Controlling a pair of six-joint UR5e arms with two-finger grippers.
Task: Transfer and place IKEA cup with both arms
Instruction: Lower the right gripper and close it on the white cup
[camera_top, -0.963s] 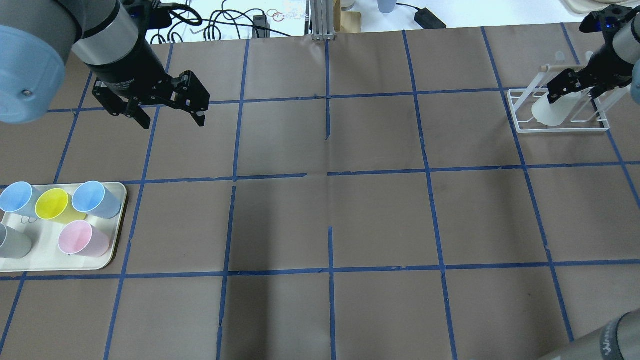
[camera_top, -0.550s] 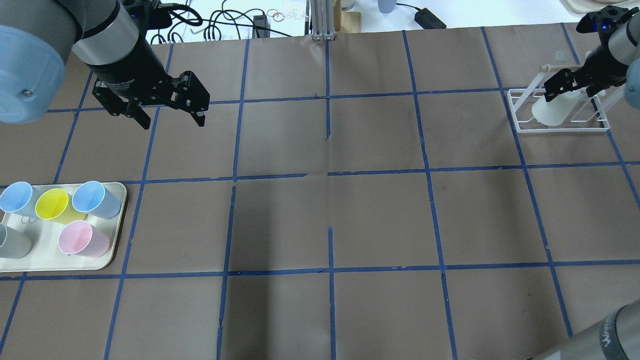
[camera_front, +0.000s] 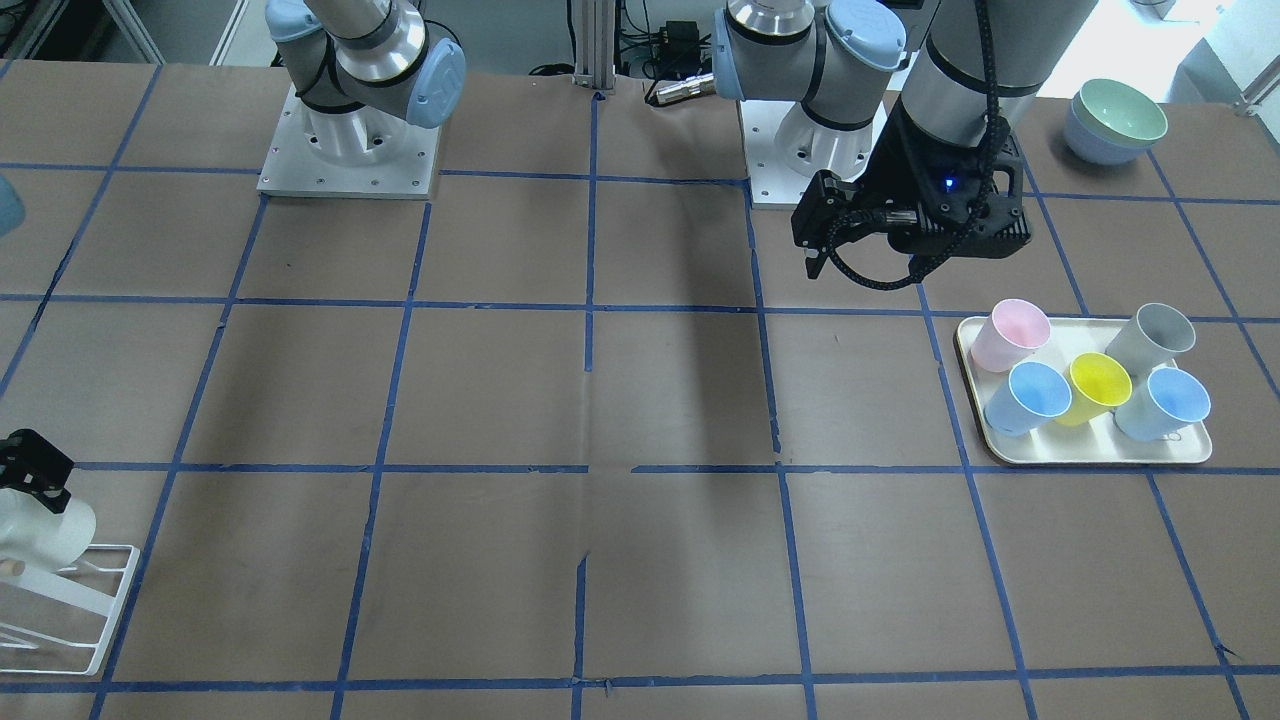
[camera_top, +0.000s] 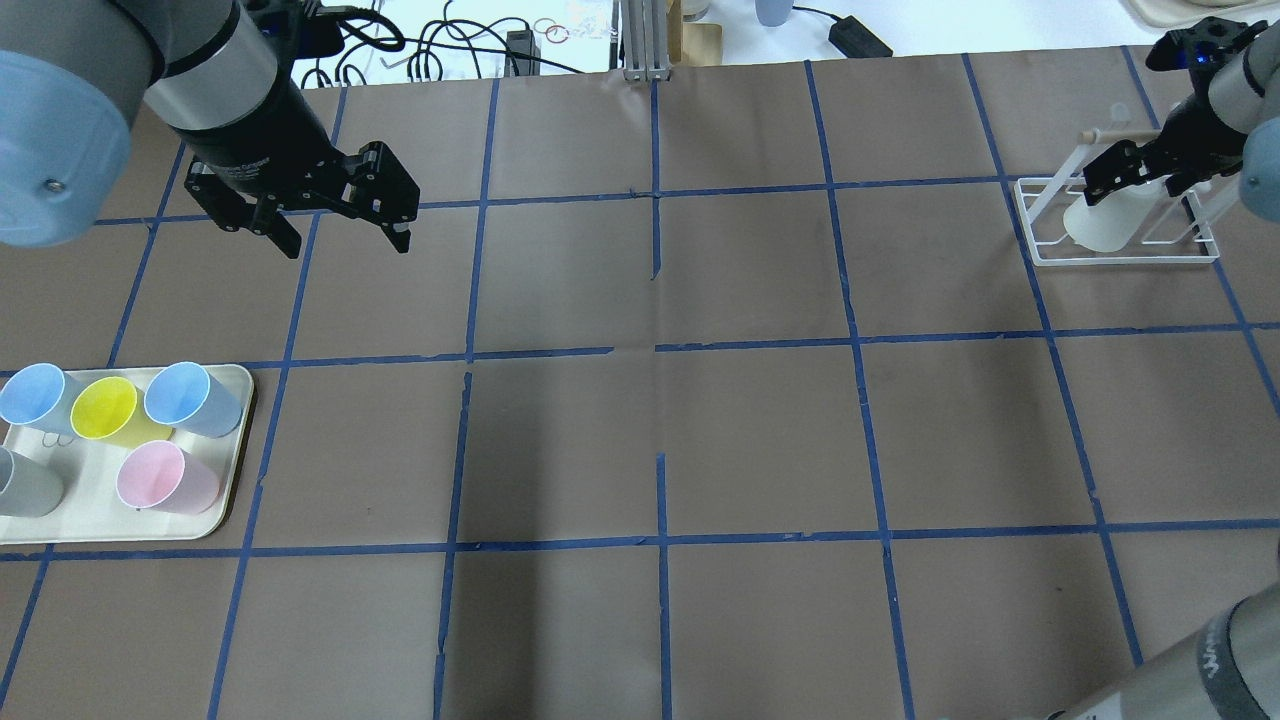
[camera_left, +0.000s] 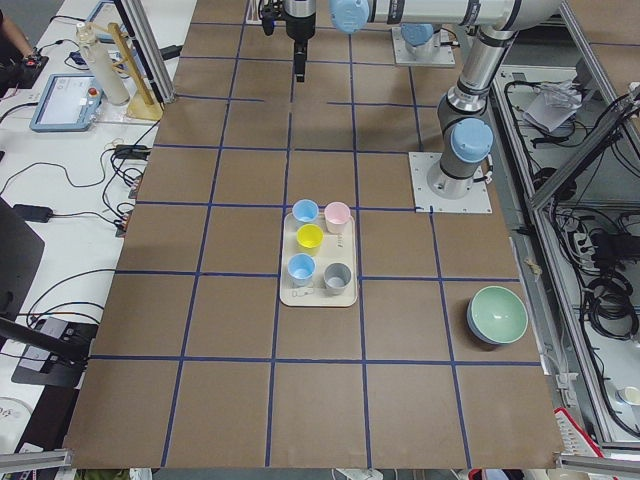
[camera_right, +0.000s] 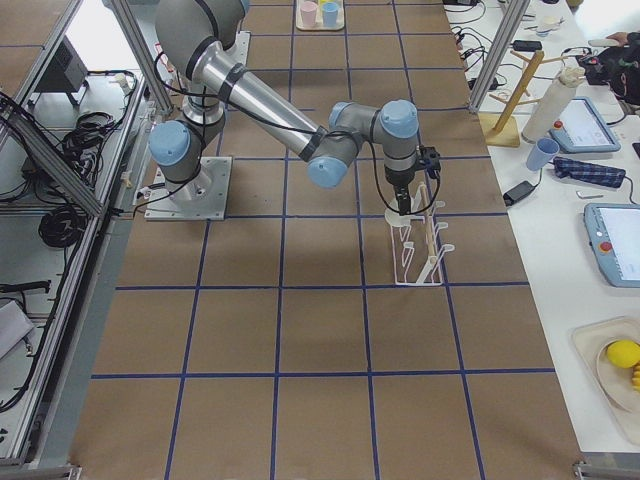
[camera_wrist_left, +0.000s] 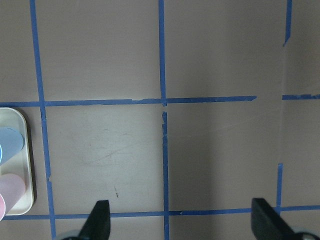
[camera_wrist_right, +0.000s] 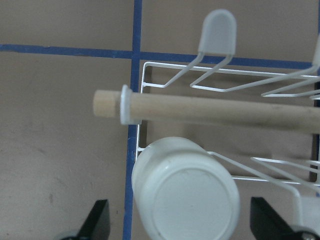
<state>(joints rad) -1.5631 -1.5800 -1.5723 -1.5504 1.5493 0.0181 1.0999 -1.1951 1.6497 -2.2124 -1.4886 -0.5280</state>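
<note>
The off-white IKEA cup (camera_top: 1100, 225) sits upside down on the white wire rack (camera_top: 1130, 258) at the far right. In the right wrist view the cup's base (camera_wrist_right: 187, 200) faces the camera, below the rack's wooden rod (camera_wrist_right: 210, 110). My right gripper (camera_top: 1140, 185) hovers just above the cup, open, with its fingers (camera_wrist_right: 97, 222) wide apart and clear of the cup. The cup (camera_front: 40, 535) and right gripper (camera_front: 30, 470) also show in the front-facing view. My left gripper (camera_top: 345, 235) is open and empty above the bare table at the far left; it also shows in the left wrist view (camera_wrist_left: 182, 222).
A cream tray (camera_top: 225, 500) at the near left holds two blue cups, a yellow cup (camera_top: 105, 410), a pink cup (camera_top: 160, 478) and a grey cup (camera_top: 25, 485). Stacked bowls (camera_front: 1115, 120) stand near the left arm's base. Cables lie beyond the table's far edge.
My right gripper has moved down and sideways a little near the cup, which stays on the rack. The left arm has not moved.
</note>
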